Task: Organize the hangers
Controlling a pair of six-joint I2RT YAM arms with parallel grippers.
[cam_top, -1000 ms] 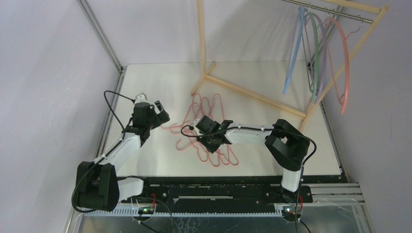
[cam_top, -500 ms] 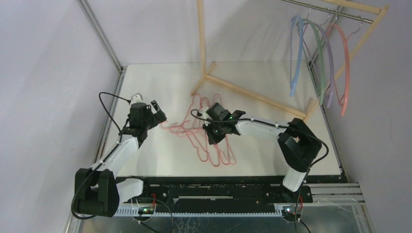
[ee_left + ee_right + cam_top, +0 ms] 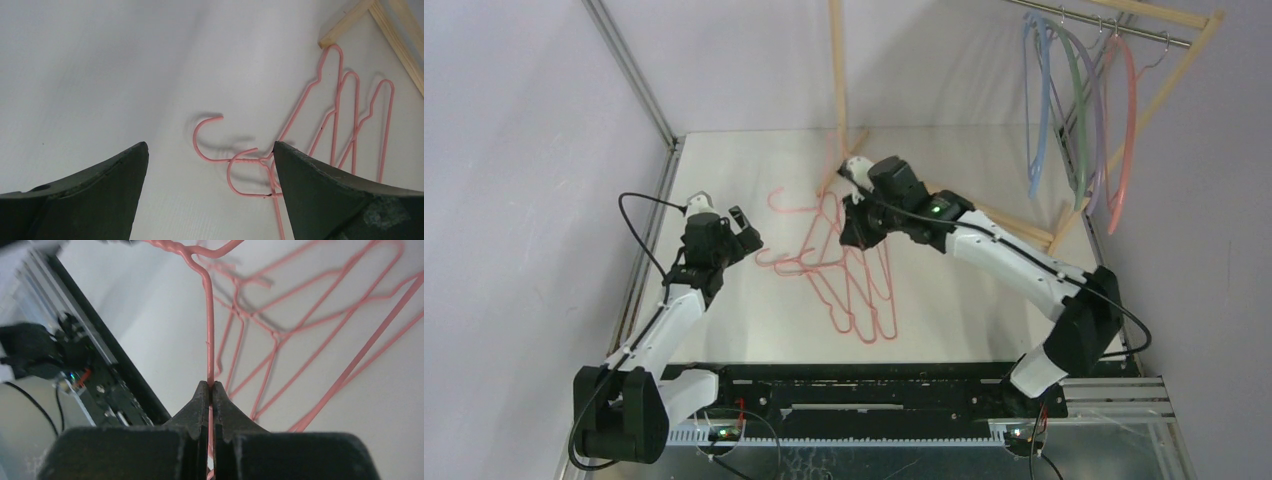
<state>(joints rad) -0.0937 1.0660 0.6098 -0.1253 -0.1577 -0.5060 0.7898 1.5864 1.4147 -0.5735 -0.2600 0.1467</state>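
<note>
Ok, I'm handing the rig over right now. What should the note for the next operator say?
Left gripper: open, holding nothing, above the table beside the pink hooks.
Right gripper: shut on one pink wire hanger, pinched on its wire.
Done: blue hanger, grey-green hanger, lilac hanger and salmon hanger hang on the metal rail.
Left: the pink pile lies overlapped on the table; no pink one is on the rail. Probably hang the held one first, then the others one at a time.
</note>
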